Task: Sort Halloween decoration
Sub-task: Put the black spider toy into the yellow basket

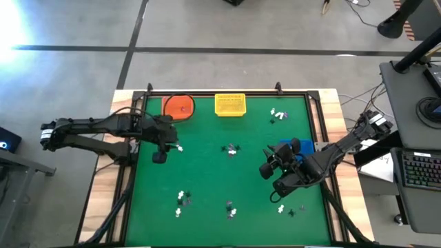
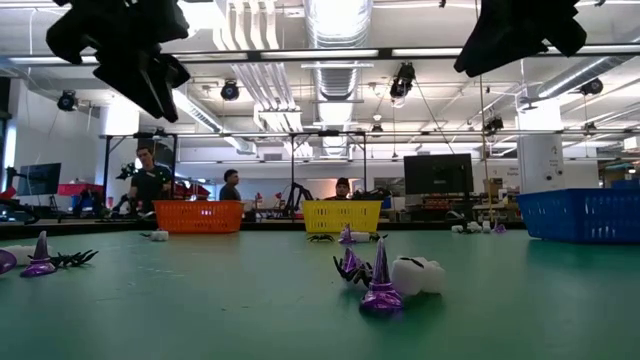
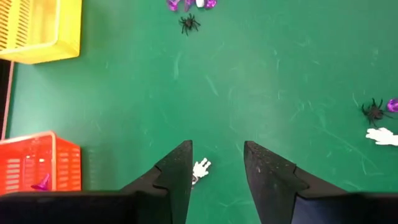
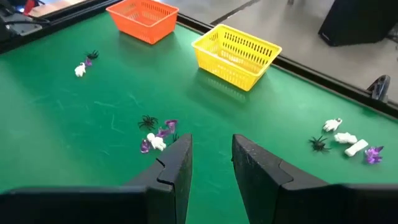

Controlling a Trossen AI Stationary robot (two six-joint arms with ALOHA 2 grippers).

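Observation:
Halloween decoration lies scattered on the green mat: small white, black and purple trinkets in clusters at the middle (image 1: 232,149), far right (image 1: 278,116) and along the near side (image 1: 182,198). My left gripper (image 3: 217,152) hangs open above the mat near the orange basket (image 1: 178,106). A white trinket (image 3: 200,169) lies on the mat just under its fingers. A purple hat (image 3: 42,182) sits inside the orange basket. My right gripper (image 4: 211,146) is open and holds nothing, raised over the mat's right half beside the blue basket (image 1: 303,146).
The yellow basket (image 1: 230,104) stands at the far edge, right of the orange one. A black frame (image 1: 207,93) rims the mat. Bare mat stretches between the trinket clusters. In the low view, people stand in the room beyond the table.

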